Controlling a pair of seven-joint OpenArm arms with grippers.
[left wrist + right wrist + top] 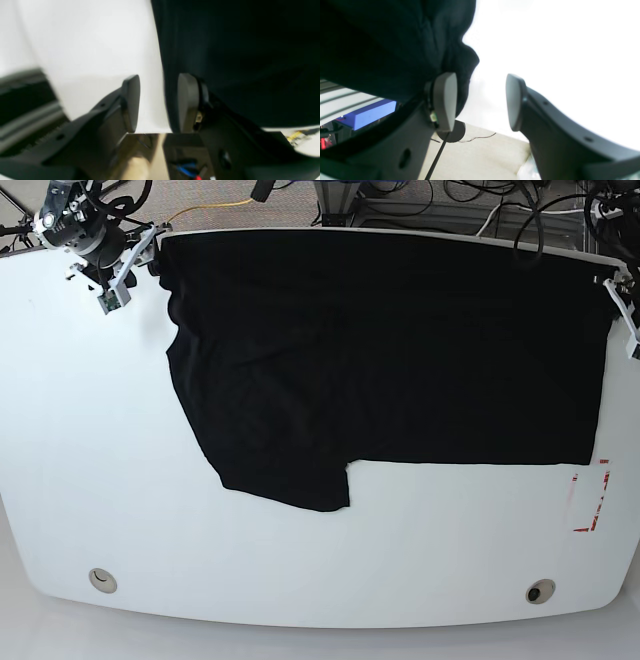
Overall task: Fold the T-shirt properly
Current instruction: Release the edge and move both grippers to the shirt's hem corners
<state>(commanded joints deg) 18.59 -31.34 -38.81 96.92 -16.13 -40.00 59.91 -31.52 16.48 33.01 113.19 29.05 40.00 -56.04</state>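
Note:
The black T-shirt (pixel 380 350) lies spread flat on the white table (pixel 100 460), reaching from the far left to the right edge, with one sleeve (pixel 290 480) pointing toward the front. Its print is hidden. My right gripper (pixel 122 272) is open at the shirt's far left corner. In the right wrist view the gripper (pixel 480 102) has bunched fabric (pixel 395 45) against its left finger (pixel 445 100). My left gripper (pixel 624 315) is open at the shirt's right edge. In the left wrist view the gripper (pixel 158 103) has the shirt edge (pixel 225 62) beside its right finger (pixel 187 102).
Red tape marks (pixel 590 500) sit on the table at the front right. Two round holes (pixel 101 579) (pixel 540 591) lie near the front edge. Cables (pixel 420 200) lie beyond the far edge. A blue block (pixel 370 115) shows below the table edge in the right wrist view.

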